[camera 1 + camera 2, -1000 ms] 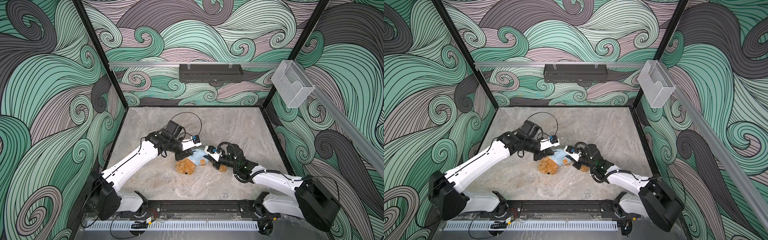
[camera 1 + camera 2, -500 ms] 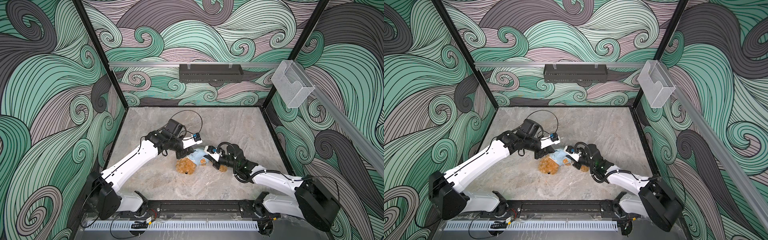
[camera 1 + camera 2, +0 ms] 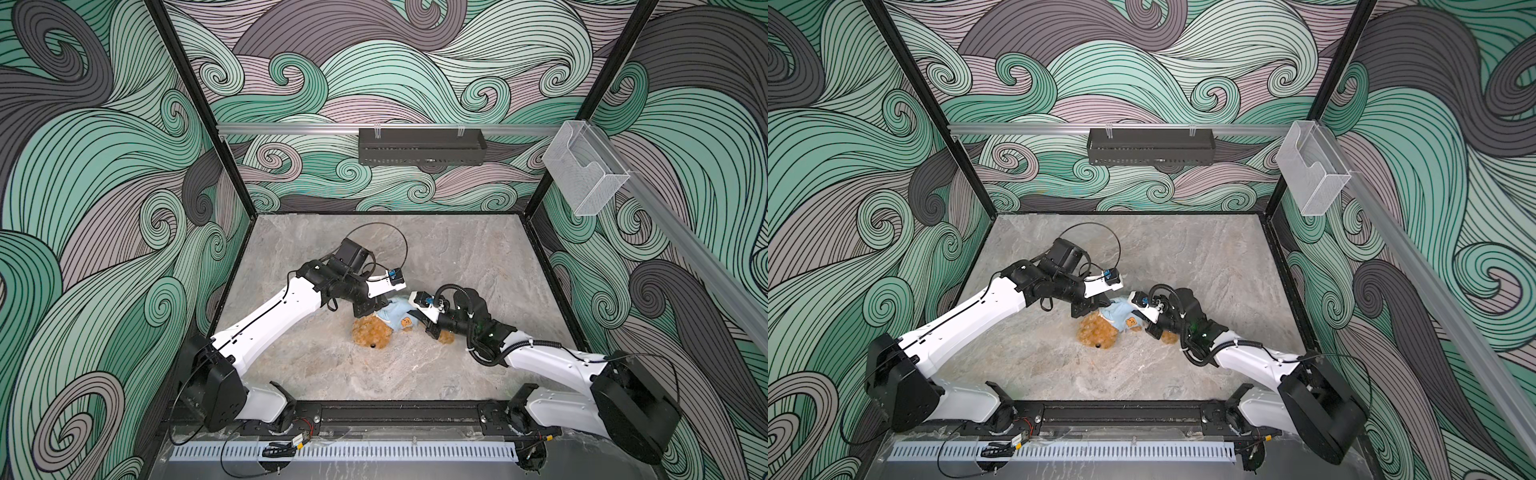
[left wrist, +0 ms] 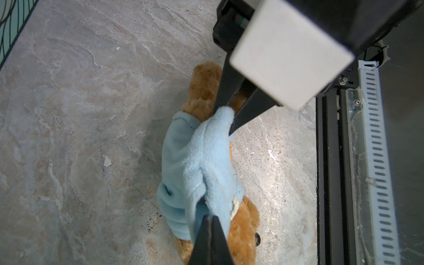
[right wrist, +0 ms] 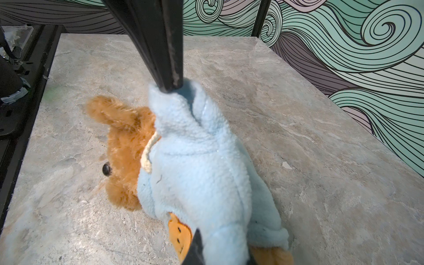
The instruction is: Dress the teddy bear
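The teddy bear (image 3: pixel 372 332) (image 3: pixel 1098 332) lies on its side in the middle of the stone table, golden-brown head toward the left. A light-blue garment (image 3: pixel 397 316) (image 3: pixel 1121 318) with an orange bear patch covers its body. My left gripper (image 3: pixel 376 309) (image 4: pixel 211 218) is shut on a pinch of the garment (image 4: pixel 190 160) near the bear's head (image 4: pixel 243 234). My right gripper (image 3: pixel 419 318) (image 5: pixel 223 247) is shut on the garment's (image 5: pixel 197 172) other end, by the legs. The fabric is stretched between the two. In the right wrist view the left gripper (image 5: pixel 169 89) pulls a fold up beside the bear's ear (image 5: pixel 110 112).
A black tray (image 3: pixel 422 145) hangs on the back wall rail, and a clear plastic holder (image 3: pixel 582 174) on the right wall. A black rail (image 3: pixel 399 413) runs along the table's front edge. Bare stone table (image 3: pixel 457 249) lies behind and around the bear.
The left wrist has shifted slightly toward the back with the garment still pinched. The bear and the right arm have hardly moved.
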You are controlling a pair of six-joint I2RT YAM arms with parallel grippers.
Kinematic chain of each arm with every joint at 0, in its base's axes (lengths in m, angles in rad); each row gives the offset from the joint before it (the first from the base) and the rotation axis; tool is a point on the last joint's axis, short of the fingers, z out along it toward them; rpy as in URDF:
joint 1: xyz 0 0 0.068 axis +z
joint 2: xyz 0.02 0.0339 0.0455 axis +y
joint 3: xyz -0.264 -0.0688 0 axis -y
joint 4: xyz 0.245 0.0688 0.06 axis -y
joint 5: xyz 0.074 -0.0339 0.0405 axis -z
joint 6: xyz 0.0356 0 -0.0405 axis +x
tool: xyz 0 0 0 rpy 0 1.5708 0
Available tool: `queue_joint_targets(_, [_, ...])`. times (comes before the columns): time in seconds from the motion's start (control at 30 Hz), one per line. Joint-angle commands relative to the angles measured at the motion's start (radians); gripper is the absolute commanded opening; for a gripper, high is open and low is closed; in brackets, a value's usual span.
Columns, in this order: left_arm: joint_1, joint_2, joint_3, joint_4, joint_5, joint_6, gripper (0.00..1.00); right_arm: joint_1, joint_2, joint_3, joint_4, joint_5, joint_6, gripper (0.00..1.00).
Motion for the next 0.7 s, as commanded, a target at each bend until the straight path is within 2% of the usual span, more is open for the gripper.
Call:
queue_joint_targets(0.0, [-0.008, 0.015, 0.013, -0.040, -0.018, 0.039, 0.00, 0.005, -0.021, -0.007, 0.016, 0.000, -0.012, 0.12])
queue_joint_targets(0.17, [-0.009, 0.019, 0.022, -0.034, -0.026, 0.023, 0.00, 0.004, -0.021, -0.008, 0.018, -0.001, -0.010, 0.12])
queue_joint_targets(0.37, [-0.009, 0.075, 0.055, -0.025, -0.108, -0.019, 0.00, 0.005, -0.020, -0.009, 0.021, -0.002, -0.009, 0.12])
queue_joint_targets(0.5, [-0.009, 0.085, 0.065, -0.034, -0.036, -0.008, 0.00, 0.004, -0.018, -0.008, 0.022, 0.000, -0.007, 0.11])
queue_joint_targets(0.67, [-0.009, 0.077, 0.065, -0.006, 0.130, -0.035, 0.05, 0.005, -0.017, -0.009, 0.028, 0.003, -0.003, 0.11])
